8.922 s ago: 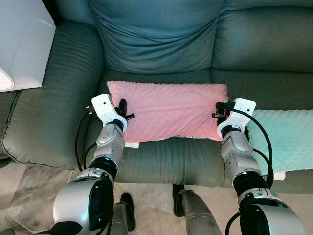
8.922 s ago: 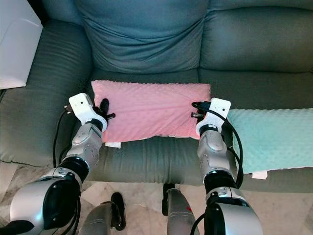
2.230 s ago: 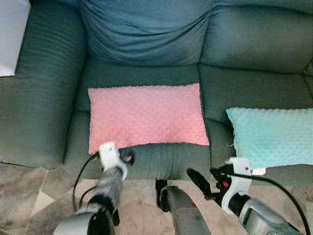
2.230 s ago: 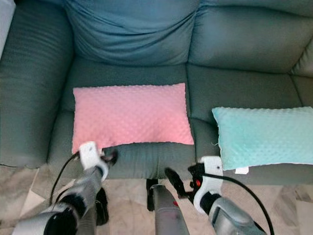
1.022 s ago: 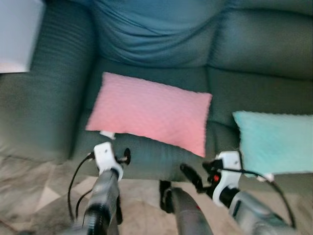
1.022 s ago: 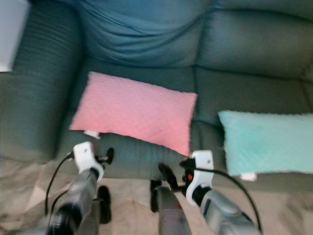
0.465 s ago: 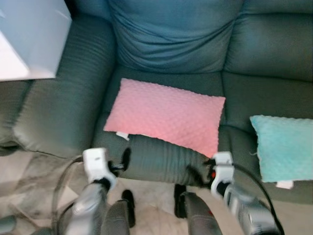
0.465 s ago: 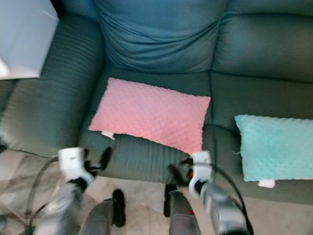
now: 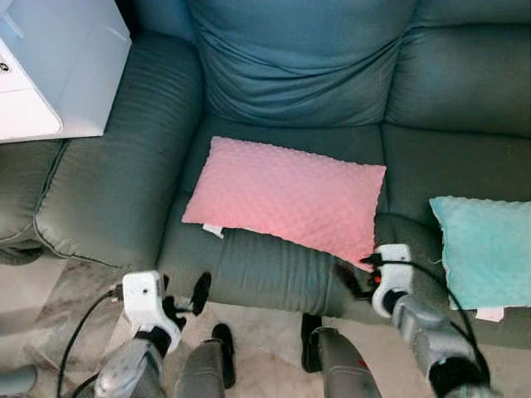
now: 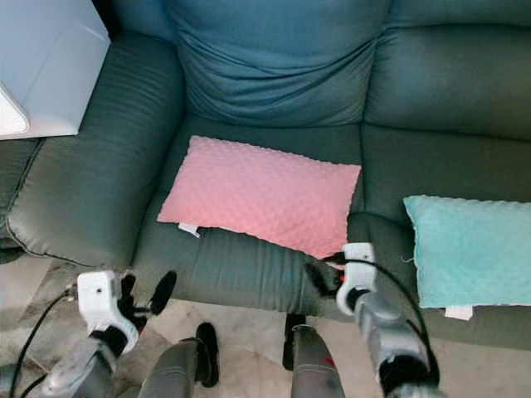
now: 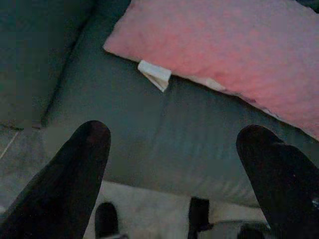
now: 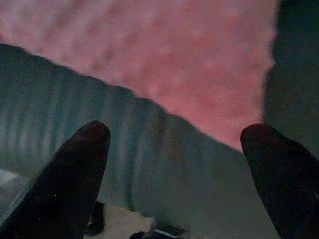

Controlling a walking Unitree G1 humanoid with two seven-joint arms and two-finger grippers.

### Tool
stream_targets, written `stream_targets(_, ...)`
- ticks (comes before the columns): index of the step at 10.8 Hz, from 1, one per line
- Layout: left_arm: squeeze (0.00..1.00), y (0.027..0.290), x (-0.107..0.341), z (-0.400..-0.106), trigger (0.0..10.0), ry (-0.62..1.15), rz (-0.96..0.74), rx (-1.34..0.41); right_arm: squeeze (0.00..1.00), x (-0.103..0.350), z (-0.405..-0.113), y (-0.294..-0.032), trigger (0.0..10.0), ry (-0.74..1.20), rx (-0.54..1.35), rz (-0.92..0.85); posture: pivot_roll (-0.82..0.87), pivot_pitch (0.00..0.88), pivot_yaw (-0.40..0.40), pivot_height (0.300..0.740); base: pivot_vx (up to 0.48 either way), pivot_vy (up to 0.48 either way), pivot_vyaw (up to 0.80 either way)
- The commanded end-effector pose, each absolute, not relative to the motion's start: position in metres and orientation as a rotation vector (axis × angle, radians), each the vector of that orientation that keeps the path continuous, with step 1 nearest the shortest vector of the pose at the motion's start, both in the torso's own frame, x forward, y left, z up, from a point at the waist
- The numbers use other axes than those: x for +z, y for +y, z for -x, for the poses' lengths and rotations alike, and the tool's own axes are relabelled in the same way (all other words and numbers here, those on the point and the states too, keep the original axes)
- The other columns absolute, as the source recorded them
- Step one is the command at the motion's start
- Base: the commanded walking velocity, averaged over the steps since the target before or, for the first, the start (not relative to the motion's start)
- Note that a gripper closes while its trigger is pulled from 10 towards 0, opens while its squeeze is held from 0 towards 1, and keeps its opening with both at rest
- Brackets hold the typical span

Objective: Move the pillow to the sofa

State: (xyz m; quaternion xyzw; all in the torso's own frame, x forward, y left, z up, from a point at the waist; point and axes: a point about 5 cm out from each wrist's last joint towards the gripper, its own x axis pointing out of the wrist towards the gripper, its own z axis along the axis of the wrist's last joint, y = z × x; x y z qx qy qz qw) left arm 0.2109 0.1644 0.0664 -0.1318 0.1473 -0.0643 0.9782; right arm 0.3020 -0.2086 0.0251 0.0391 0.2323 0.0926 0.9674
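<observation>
On the sofa (image 9: 274, 274), pink pillow (image 9: 286, 197); left wrist view reveals its tag (image 11: 154, 74).

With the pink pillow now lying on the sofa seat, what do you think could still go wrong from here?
1. The pink pillow lies askew, its near corner at the seat's front edge beside the open right gripper; a brush there might drag it off the sofa.
2. The right arm's black cable loops near the teal pillow and could snag it.
3. The open left gripper hangs low by the seat front and may bump it.
</observation>
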Motion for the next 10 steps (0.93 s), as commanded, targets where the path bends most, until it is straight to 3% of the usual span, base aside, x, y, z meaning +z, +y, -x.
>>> stream_targets(1, 0.0, 0.17, 0.063, -0.203, 10.0, 0.343, 0.262, -0.107, 0.0, 0.011, -0.291, -0.215, 10.0, 0.519, 0.164, -0.082, 0.03, 0.397, 0.105, 0.74, 0.0, 0.0, 0.0)
stream_targets(6, 0.0, 0.17, 0.078, -0.199, 10.0, 0.377, 0.271, -0.121, 0.0, -0.003, -0.281, -0.238, 10.0, 0.638, 0.054, 0.052, 0.06, 0.403, 0.124, 0.74, 0.0, 0.0, 0.0)
stream_targets(10, 0.0, 0.168, 0.096, -0.202, 10.0, 0.338, 0.316, -0.107, 0.0, 0.019, -0.301, -0.243, 10.0, 0.528, 0.025, 0.077, 0.08, 0.43, 0.112, 0.74, 0.0, 0.0, 0.0)
